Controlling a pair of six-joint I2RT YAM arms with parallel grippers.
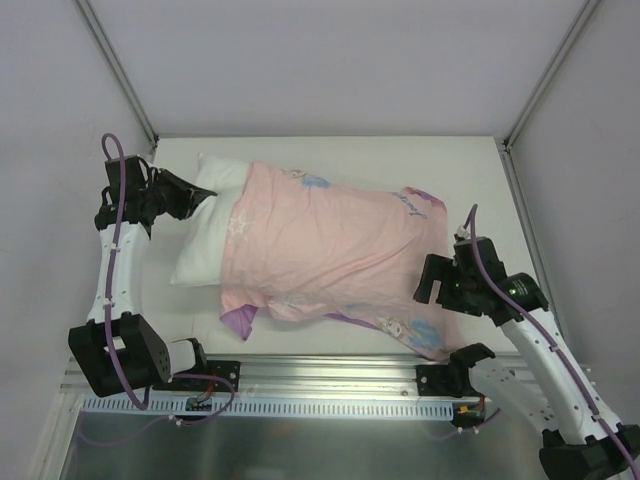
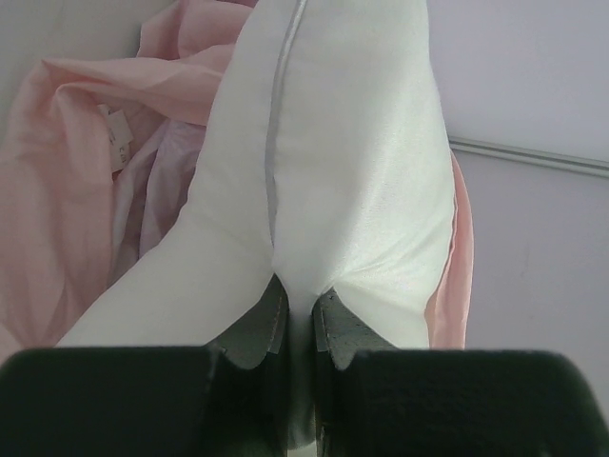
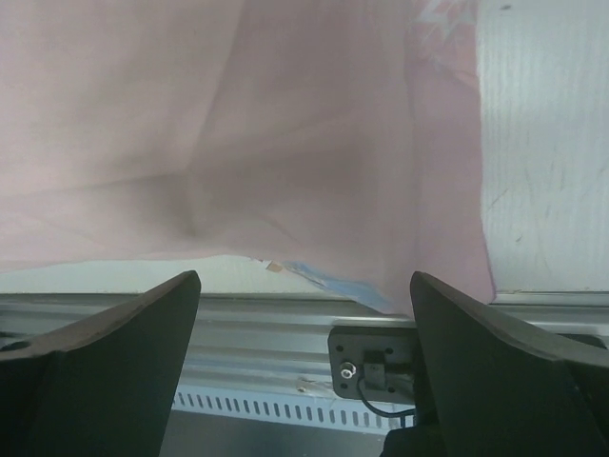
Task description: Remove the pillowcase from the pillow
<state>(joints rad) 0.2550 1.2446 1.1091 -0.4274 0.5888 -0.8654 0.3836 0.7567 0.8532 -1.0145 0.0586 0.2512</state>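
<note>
The white pillow [image 1: 205, 245] lies across the table with its left end bare. The pale pink pillowcase [image 1: 330, 250] covers the rest, its printed purple side showing at the near edge and right. My left gripper [image 1: 205, 193] is shut on the pillow's far-left corner; in the left wrist view its fingers [image 2: 255, 328] pinch the white pillow [image 2: 333, 171], with bunched pillowcase [image 2: 67, 171] behind. My right gripper [image 1: 437, 285] is open and empty, hovering above the pillowcase's right end; the right wrist view shows the pink fabric [image 3: 238, 124] ahead of its spread jaws.
An aluminium rail [image 1: 320, 375] runs along the table's near edge, also seen in the right wrist view [image 3: 276, 352]. Grey enclosure walls with metal posts [image 1: 120, 70] bound the table at the back and sides. The right arm's base mount [image 1: 455, 375] sits on the rail.
</note>
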